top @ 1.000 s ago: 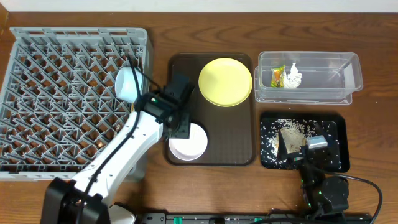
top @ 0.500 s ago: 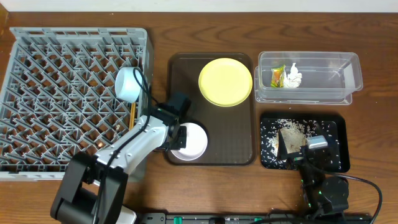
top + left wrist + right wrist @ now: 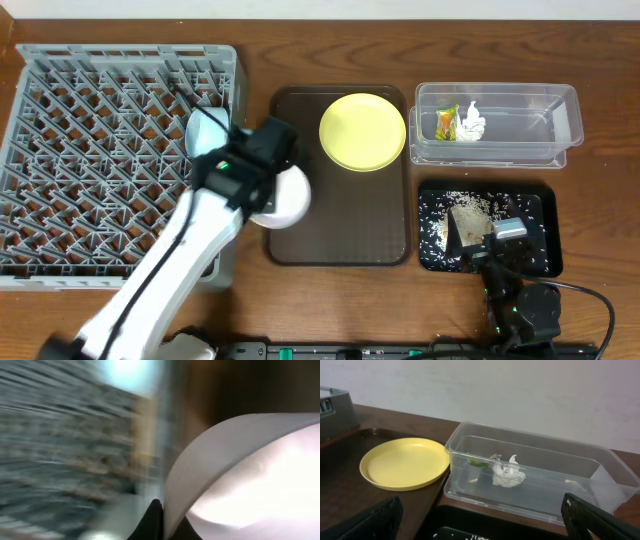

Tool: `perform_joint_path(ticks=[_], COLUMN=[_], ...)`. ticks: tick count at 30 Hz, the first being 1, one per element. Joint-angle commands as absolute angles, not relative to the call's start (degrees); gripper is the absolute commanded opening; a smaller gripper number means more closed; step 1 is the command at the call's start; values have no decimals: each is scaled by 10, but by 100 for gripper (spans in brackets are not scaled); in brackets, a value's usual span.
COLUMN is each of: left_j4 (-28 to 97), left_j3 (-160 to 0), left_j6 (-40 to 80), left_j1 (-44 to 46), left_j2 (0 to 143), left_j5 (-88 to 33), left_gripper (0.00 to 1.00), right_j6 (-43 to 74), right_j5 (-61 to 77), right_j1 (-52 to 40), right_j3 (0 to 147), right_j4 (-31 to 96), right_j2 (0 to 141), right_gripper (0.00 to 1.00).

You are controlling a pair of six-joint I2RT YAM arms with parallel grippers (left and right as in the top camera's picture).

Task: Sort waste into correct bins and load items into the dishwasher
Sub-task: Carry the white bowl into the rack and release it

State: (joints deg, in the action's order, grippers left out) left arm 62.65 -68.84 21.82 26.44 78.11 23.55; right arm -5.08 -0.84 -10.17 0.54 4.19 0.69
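1. The left gripper (image 3: pixel 265 182) is clamped on the rim of the white bowl (image 3: pixel 283 196). In the blurred left wrist view a dark finger (image 3: pixel 152 519) presses against the edge of that rim, and the bowl is tilted.
2. The bowl hangs over the left edge of the brown tray (image 3: pixel 350 220), about halfway down that edge. Whether it touches the tray cannot be told.
3. The dish rack (image 3: pixel 100 150) stands just left of the brown tray. The light-blue bowl (image 3: pixel 203 132) sits in the part of the rack nearest the tray's upper left corner.
4. The yellow plate (image 3: pixel 362 131) lies flat in the brown tray's upper right corner.
5. The clear tub (image 3: pixel 520 125) stands just right of the brown tray, level with its upper half. The wrapper (image 3: pixel 446 122) and the tissue (image 3: pixel 471 122) lie side by side at the tub's end nearer the tray.
6. The black tray (image 3: pixel 535 205) lies just right of the brown tray, level with its lower half. Rice crumbs (image 3: pixel 437 232) are scattered in it, mostly on the side nearer the brown tray.
7. The right gripper (image 3: pixel 481 504) is over the black tray, to the right of the brown tray. Its fingers (image 3: pixel 375 522) are spread wide with nothing between them.
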Motion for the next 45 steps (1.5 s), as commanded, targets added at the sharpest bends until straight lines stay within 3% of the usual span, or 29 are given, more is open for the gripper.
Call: perform_joint_path(ticks=[1,6,8,25,33,45], left_j4=[654,656,652,644,651,676], left_j3=[-691,-670,-663,-606,-604,-605], left_j6=[277,349,351,396,397,397], left_j1=[263,253,242,164,167,170], left_j2=[755,763,776,932,947,946], left_j5=[511,694,714,711,628,703], left_gripper=[6,6,6,6,6,6], right_j6=[-57,-57,-57,-57,-57,-57], right_j5=[-6,-6,-6,-6,-6,-6], right_j1=[-95,-95,-95,-95,-95,-95], right_j3=[3,3,3,3,3,3], right_j4=[42,42,42,42,42,42], right_j2=[5,5,5,5,5,5], right_gripper=[99,99,99,99,99,99])
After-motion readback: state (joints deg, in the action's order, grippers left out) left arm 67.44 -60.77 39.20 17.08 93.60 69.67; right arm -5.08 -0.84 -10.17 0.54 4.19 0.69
